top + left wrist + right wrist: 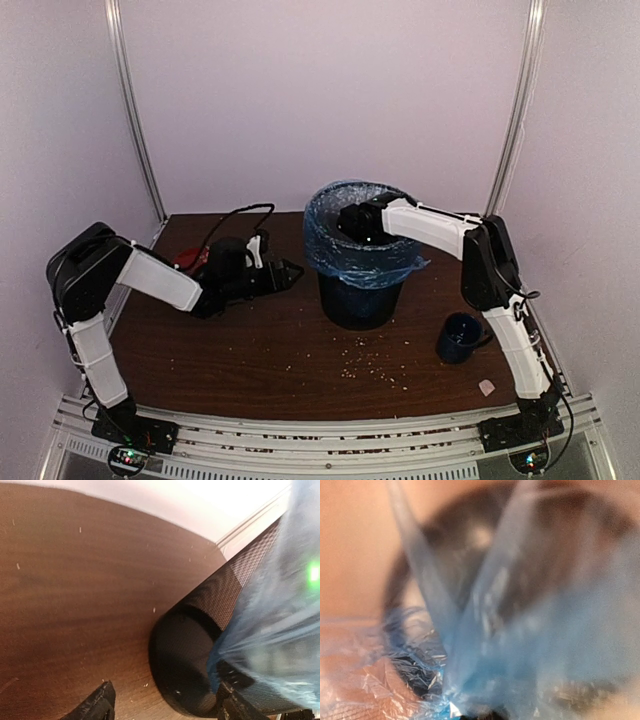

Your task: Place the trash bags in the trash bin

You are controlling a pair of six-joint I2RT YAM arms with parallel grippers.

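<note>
Pinching glossy film bag (335,252) over round mesh bin (362,300): right claw (352,222); left claw (288,272) spread.

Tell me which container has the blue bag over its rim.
The black mesh trash bin, wearing the trash bag; the small mug stands bare.

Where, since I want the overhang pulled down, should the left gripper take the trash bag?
I'd pinch the trash bag by its loose hem on the left of the trash bin, coming in level from that side with the open left gripper. There the film hangs free of the mesh wall; the right gripper fills the bin's mouth.
</note>
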